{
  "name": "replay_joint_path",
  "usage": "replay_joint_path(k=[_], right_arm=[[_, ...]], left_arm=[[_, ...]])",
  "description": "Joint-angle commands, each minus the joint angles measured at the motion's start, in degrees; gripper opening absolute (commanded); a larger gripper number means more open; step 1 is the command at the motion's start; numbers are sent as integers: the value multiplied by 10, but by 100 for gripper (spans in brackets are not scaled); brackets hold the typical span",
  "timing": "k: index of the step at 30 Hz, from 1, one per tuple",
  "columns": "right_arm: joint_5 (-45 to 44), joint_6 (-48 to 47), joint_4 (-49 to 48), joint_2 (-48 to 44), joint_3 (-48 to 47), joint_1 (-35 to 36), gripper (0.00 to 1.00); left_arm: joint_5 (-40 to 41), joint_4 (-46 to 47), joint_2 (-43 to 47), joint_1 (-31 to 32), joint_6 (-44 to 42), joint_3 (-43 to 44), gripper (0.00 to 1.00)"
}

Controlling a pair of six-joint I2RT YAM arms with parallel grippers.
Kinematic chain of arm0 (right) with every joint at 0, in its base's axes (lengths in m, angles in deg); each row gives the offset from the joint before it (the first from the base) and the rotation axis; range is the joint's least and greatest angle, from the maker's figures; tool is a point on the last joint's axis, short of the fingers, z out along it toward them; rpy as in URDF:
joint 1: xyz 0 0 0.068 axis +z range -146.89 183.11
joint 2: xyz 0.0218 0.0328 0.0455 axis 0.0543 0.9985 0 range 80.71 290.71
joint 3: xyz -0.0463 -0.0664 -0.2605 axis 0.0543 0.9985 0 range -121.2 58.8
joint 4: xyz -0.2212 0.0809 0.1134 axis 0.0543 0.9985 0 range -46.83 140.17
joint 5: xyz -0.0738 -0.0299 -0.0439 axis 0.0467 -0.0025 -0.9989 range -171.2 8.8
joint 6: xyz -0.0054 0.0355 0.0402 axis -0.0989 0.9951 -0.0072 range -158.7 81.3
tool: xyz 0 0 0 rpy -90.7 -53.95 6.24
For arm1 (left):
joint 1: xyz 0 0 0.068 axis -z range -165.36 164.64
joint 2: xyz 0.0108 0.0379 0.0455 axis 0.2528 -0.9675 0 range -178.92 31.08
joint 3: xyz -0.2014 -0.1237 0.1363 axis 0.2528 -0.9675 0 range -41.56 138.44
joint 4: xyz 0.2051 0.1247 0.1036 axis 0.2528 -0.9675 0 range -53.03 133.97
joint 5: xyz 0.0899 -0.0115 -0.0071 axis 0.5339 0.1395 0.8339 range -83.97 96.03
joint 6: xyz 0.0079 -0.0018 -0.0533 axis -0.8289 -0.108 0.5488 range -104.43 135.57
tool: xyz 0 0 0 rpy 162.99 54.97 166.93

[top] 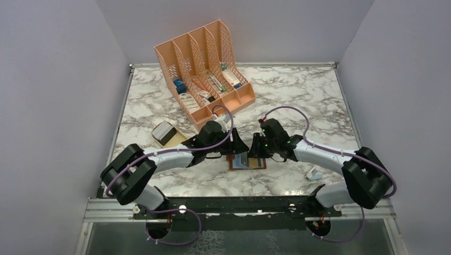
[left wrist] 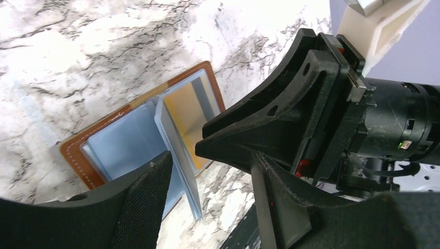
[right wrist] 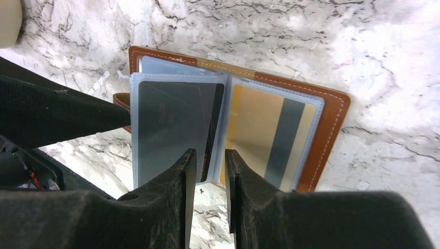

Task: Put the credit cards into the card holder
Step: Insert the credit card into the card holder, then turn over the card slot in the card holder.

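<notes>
At the near edge we see the metal rail [top: 239, 206] that carries both arm bases. Beyond it lies the surface [top: 298, 101], white marble with grey veins.

The card holder [right wrist: 334, 129] lies open and flat by the middle of the near edge, brown leather with clear sleeves inside. A tan card [right wrist: 259, 129] with a dark stripe sits in its right sleeve. A grey card [right wrist: 171, 124] sits in a clear leaf that stands tilted up from the spine.

The right gripper [right wrist: 210, 155] hangs over that leaf's near edge with only a narrow gap between its jaws. We cannot tell whether they touch it. The left gripper [top: 239, 150] has its jaws well apart, one finger [right wrist: 57, 114] at the holder's left edge.

A small pale object [top: 314, 172] lies toward the near right corner. A dark block [top: 165, 133] sits by the left edge.

Toward the far left corner stands a peach slotted organizer [top: 205, 69] with small items in its bays. Plain lavender-grey walls [top: 53, 79] close the left, right and far sides.
</notes>
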Motion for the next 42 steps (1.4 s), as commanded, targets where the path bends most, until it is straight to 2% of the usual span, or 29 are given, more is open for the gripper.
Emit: replay_joint_path(k=[1, 22, 30, 33, 37, 40, 42], right_arm=[[-50, -3, 30, -42, 6, 4, 27], [-133, 40, 118, -235, 35, 4, 28], [-88, 35, 70, -221, 60, 4, 29], [-85, 42, 63, -195, 60, 4, 36], [-88, 39, 44, -159, 57, 3, 50], [-90, 37, 34, -135, 50, 3, 55], [-85, 37, 24, -122, 48, 3, 56]], left_arm=[[-39, 43, -20, 2, 23, 26, 59], [-52, 72, -91, 34, 40, 80, 59], [-33, 71, -88, 35, 26, 58, 51], [-17, 61, -78, 33, 22, 41, 49], [47, -34, -50, 31, -14, 45, 45], [104, -132, -36, 31, -55, 65, 37], [131, -161, -23, 31, -67, 61, 30]])
